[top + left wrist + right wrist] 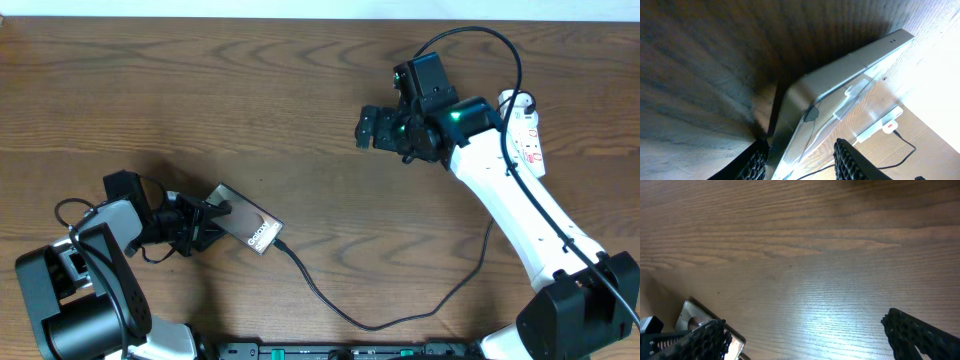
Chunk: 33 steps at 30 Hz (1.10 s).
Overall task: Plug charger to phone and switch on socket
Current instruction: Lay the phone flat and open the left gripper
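The bronze-brown phone point(250, 224) lies at the left of the table, lettering up. My left gripper point(203, 222) is part open at its left end. In the left wrist view the phone's silver edge point(840, 75) runs between the two finger pads point(802, 162). The black charger cable point(372, 326) has its tip at the phone's right end and loops along the front toward the right arm. The white socket point(527, 132) lies at the far right, partly behind my right arm. My right gripper point(366, 128) is open and empty above the table's middle back. The right wrist view point(805, 340) shows a phone corner point(690, 311).
The wooden table point(250, 90) fills the view. My right arm's white link point(510, 205) crosses the right side over the cable's path. A white strip with a red mark point(886, 125) and a thin cable show beyond the phone in the left wrist view.
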Each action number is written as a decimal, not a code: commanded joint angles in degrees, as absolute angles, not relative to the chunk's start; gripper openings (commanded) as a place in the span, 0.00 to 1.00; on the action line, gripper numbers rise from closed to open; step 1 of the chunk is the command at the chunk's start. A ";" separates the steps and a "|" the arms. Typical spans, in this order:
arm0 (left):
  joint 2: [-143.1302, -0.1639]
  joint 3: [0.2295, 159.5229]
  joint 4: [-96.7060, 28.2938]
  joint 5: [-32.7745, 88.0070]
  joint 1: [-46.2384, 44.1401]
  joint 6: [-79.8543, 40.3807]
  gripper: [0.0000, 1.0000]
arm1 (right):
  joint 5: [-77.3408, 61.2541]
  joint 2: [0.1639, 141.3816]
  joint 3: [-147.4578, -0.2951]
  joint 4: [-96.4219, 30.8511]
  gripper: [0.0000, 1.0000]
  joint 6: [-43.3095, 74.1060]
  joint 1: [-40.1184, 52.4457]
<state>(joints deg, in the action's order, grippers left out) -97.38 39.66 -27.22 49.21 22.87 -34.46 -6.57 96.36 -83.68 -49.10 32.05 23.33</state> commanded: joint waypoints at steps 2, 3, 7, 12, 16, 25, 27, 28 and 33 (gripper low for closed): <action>-98.70 38.20 -28.32 42.76 22.92 -34.06 0.45 | -5.93 96.03 -84.33 -49.08 0.99 32.75 23.73; -98.70 38.20 -28.40 42.76 22.92 -34.06 0.45 | -5.93 96.03 -84.31 -49.10 0.99 32.75 23.73; -98.70 38.20 -29.67 42.76 22.92 -34.06 0.45 | -5.93 96.03 -84.31 -49.10 0.99 32.75 23.75; -98.70 38.20 -30.13 42.76 22.92 -34.09 0.51 | -5.93 96.03 -84.31 -49.12 0.99 32.75 23.73; -98.70 38.20 -30.59 42.76 22.92 -34.06 0.55 | -5.93 96.03 -84.31 -49.12 0.99 32.75 23.75; -98.67 38.22 -31.24 42.83 22.92 -32.56 0.80 | -5.91 96.03 -84.31 -49.15 0.99 32.73 23.73; -98.50 38.22 -31.33 42.87 22.92 -32.14 0.83 | -5.89 96.03 -84.31 -49.10 0.99 32.71 23.73; -98.21 38.24 -31.31 42.92 22.92 -31.57 0.84 | -5.91 96.03 -84.31 -49.10 0.99 32.71 23.73; -94.72 38.70 -32.12 42.78 22.92 -29.91 0.84 | -5.91 96.03 -84.31 -49.08 0.99 32.71 23.73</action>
